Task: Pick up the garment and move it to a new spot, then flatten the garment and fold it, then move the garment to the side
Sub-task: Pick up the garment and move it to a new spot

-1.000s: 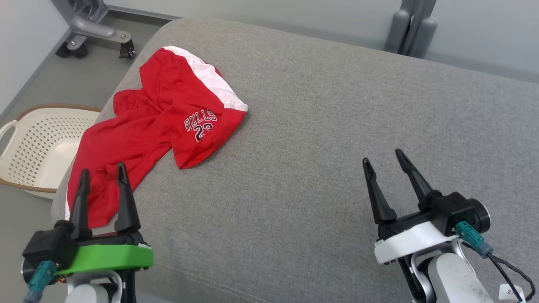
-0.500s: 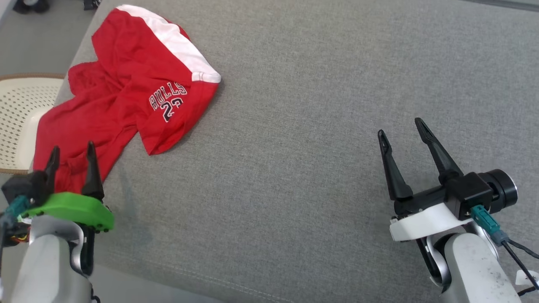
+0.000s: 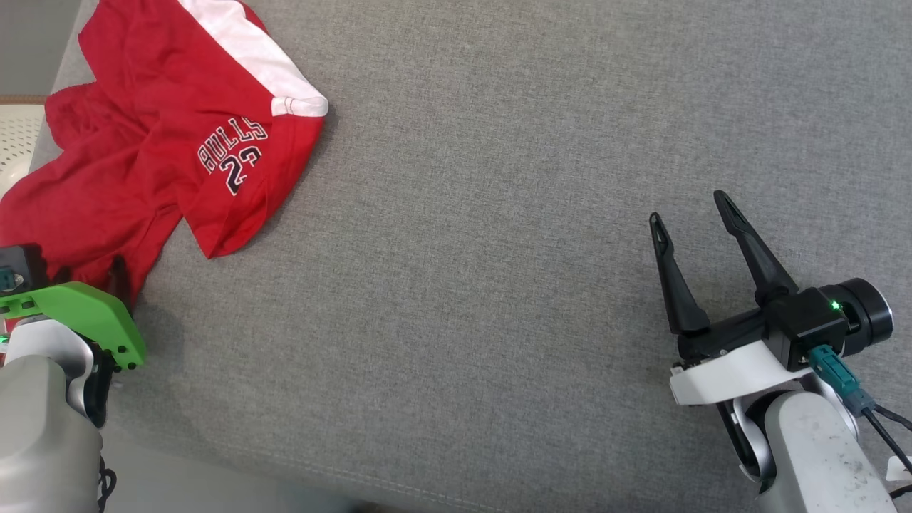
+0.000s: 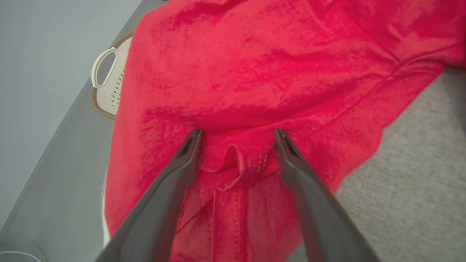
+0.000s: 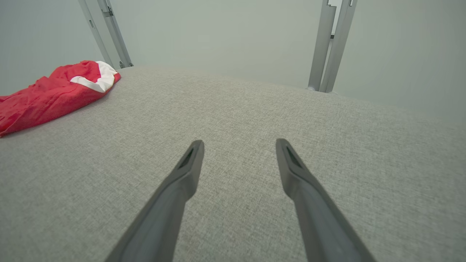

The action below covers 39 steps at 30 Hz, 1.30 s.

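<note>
The garment [image 3: 157, 135] is a red pair of shorts with a white stripe and "BULLS 23" lettering, lying crumpled at the left end of the grey cushion [image 3: 499, 249]. My left gripper [image 4: 236, 135] is open, fingers spread over a raised fold at the garment's [image 4: 262, 72] near edge, tips pointing down at the cloth; whether they touch it I cannot tell. In the head view one finger [image 3: 118, 274] shows behind its green mount. My right gripper [image 3: 690, 212] stands open over bare cushion at the right, holding nothing, far from the garment [image 5: 54, 92].
A white perforated basket [image 4: 109, 87] sits on the floor beyond the cushion's left end. Metal frame legs [image 5: 329, 47] stand behind the cushion's far edge. The cushion's near edge runs along the bottom of the head view.
The head camera has tilted down and shifted, so the whole scene slid up and left. My left gripper has tipped downward toward the garment's near edge. Both grippers stay open.
</note>
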Available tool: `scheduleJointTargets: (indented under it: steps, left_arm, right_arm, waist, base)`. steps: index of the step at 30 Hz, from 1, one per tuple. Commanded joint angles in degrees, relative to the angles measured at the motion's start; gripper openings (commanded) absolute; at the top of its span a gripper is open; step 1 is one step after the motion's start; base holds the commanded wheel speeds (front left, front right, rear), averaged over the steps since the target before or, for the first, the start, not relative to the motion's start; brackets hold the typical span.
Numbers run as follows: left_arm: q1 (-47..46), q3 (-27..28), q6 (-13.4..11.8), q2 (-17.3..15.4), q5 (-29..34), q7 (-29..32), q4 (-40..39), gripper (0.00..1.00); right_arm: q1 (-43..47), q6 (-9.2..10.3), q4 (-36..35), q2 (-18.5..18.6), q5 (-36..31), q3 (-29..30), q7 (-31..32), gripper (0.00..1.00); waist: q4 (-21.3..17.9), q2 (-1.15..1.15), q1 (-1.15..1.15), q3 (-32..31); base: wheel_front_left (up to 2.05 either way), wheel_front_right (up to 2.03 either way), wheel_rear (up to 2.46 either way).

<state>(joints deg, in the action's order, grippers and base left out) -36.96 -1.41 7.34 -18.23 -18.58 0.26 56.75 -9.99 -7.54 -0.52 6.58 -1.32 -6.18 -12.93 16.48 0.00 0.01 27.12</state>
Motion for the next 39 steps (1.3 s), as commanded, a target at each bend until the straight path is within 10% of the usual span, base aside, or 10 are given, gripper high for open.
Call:
scheduleJointTargets:
  steps: [1, 2, 20, 39]
  left_arm:
    - [0.2, -1.7, 0.2, 0.9, -1.2, 1.6, 1.4, 1.0]
    - [0.1, -2.9, 0.2, 0.7, -2.0, 1.7, 1.4, 0.0]
    - [1.8, -11.3, 0.1, -8.5, -11.9, -8.3, -15.3, 0.0]
    - [5.0, -18.6, -4.9, -2.7, -18.0, 6.7, -48.7, 0.0]
  right_arm:
    - [-0.3, 0.12, -0.1, 0.1, -0.5, -0.1, 0.1, 1.0]
    - [-0.3, 0.12, 0.1, 0.0, -0.6, -0.2, 0.1, 1.0]
    - [1.0, 0.12, 7.0, -3.1, 3.1, -1.7, -2.3, 1.0]
    - [1.6, 0.12, 5.3, -3.6, 9.0, -1.9, -2.3, 1.0]
  waist:
    - [-0.2, 0.0, -0.01, 0.0]
    - [-0.3, 0.0, -0.01, -0.1]
    - [-3.8, 0.0, -0.01, -11.4]
    - [-13.8, 0.0, -0.01, -16.3]
  base:
    - [0.0, 0.0, 0.0]
    - [0.0, 0.0, 0.0]
    - [0.0, 0.0, 0.0]
    - [0.0, 0.0, 0.0]
